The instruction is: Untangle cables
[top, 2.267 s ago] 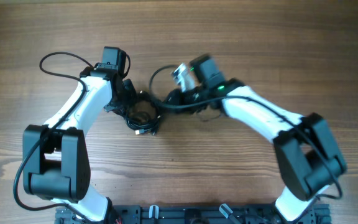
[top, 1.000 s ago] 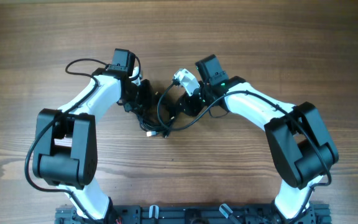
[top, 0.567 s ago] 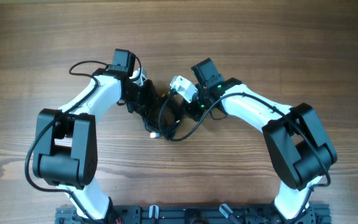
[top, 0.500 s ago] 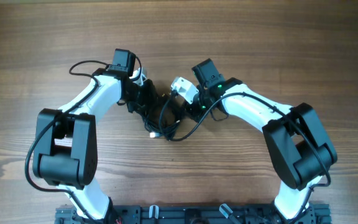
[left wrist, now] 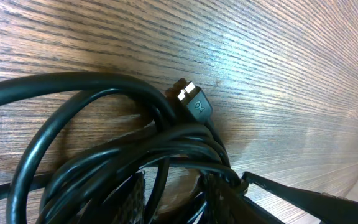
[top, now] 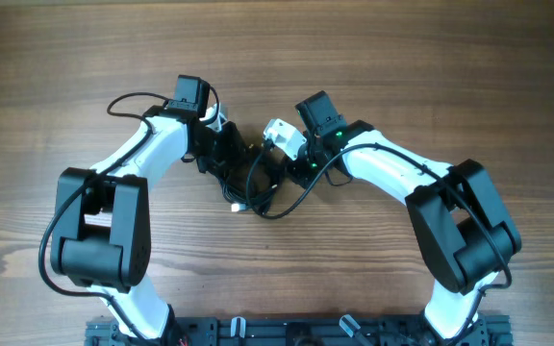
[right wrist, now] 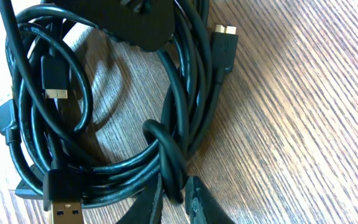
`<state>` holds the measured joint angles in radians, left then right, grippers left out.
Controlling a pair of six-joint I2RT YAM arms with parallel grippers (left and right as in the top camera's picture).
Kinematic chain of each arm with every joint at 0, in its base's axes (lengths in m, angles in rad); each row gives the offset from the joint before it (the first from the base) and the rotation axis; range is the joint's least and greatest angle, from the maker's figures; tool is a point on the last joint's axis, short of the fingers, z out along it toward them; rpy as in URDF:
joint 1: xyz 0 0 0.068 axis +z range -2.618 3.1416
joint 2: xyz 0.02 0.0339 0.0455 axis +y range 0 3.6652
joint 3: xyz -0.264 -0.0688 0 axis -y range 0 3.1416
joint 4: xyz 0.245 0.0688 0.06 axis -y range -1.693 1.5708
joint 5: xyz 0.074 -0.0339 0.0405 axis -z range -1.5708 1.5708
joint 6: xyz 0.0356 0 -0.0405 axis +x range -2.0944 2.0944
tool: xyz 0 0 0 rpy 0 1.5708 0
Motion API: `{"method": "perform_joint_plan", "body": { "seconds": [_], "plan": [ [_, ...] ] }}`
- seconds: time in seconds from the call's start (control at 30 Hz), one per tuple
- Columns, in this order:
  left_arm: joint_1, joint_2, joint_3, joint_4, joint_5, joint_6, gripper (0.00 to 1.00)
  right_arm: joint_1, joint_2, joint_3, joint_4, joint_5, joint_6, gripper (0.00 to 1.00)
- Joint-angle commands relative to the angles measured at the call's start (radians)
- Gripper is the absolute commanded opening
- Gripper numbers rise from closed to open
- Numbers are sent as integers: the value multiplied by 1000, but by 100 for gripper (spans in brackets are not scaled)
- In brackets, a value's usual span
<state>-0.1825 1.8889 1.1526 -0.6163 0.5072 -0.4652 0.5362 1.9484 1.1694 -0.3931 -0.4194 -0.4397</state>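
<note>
On the table [right wrist: 291, 124], cables [right wrist: 188, 106] coiled, knot pinched by right tool [right wrist: 174, 190]

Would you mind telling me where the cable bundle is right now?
In the overhead view, the cables lie bunched between the left claw and right claw.

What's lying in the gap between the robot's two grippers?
A tangled bundle of black cables fills it, between the left gripper and the right gripper; the overhead view shows this.
</note>
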Motion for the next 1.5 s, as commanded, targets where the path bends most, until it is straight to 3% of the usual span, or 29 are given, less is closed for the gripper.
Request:
{"method": "perform_joint_plan", "body": {
  "seconds": [0.0,0.13,0.23,0.4,0.53,0.67,0.7,0.77,0.83,0.9,0.93,1.03,1.13,1.2,1.27,1.47],
  "plan": [
    [-5,19,-11,4,8,6,36,6,-10,0,3,-34,-3,15],
    [-5,19,-11,4,8,6,36,7,-7,0,-3,-33,-33,16],
    [-5,19,-11,4,8,6,36,7,-6,0,19,-34,-32,4],
    [12,-14,13,-4,11,5,41,-43,-101,6,17,-299,92,4],
    [10,-23,13,-4,113,-19,42,-60,-167,6,-10,-315,103,4],
    [-8,-21,7,-27,49,-49,51,-59,-167,5,-19,-304,110,4],
    [-21,-21,3,-27,48,-53,58,-59,-167,5,-19,-302,115,4],
    [-55,-20,-16,-14,23,-76,67,-58,-167,5,-8,-299,164,4],
    [-107,7,-35,19,-85,-128,68,-58,-166,5,-5,-300,243,4],
    [-143,43,-42,71,-131,-156,65,-58,-166,5,-16,-300,260,4],
    [-152,60,-42,90,-143,-177,58,-58,-166,5,-16,-300,264,4],
    [-145,104,-42,109,-210,-211,23,-63,-166,5,-31,-248,316,4],
    [-127,107,-42,105,-197,-210,26,-65,-166,5,-115,-171,189,4],
    [-127,107,-42,102,-182,-209,29,-65,-166,1,-188,-116,105,25],
    [-128,108,-42,97,-182,-209,32,-64,-156,-19,-201,-34,58,34],
    [-128,108,-42,86,-137,-209,33,-58,-79,-79,-131,-130,-6,35]
  ]
}}
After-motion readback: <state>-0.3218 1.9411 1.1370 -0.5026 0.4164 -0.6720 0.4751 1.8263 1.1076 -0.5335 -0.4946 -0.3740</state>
